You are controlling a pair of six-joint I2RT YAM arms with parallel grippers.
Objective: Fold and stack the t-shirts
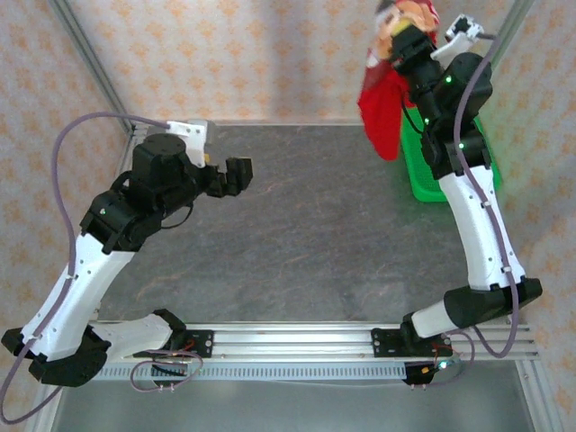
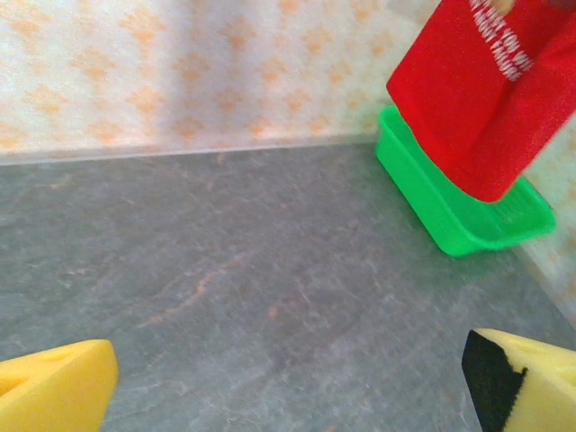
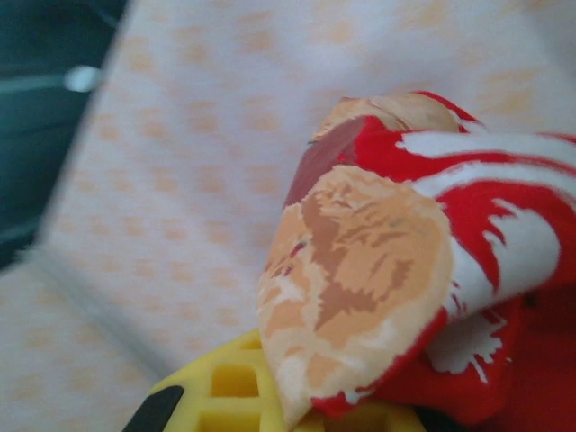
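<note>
The red t-shirt [image 1: 385, 112] hangs high at the back right, over the green basket, with its bear print bunched at the top. My right gripper [image 1: 402, 38] is shut on that bunched part. In the right wrist view the bear print and white lettering of the t-shirt [image 3: 378, 261] bulge over a yellow finger [image 3: 225, 391]. In the left wrist view the t-shirt [image 2: 481, 99] dangles at the upper right. My left gripper [image 1: 236, 174] hovers open over the table's left half, its yellow fingertips [image 2: 54, 387] far apart with nothing between them.
A green plastic mesh basket [image 1: 421, 171] stands at the table's right edge under the hanging shirt, also the basket [image 2: 450, 211] in the left wrist view. The dark grey table [image 1: 297, 234] spreads between the arms. Patterned walls close the back and sides.
</note>
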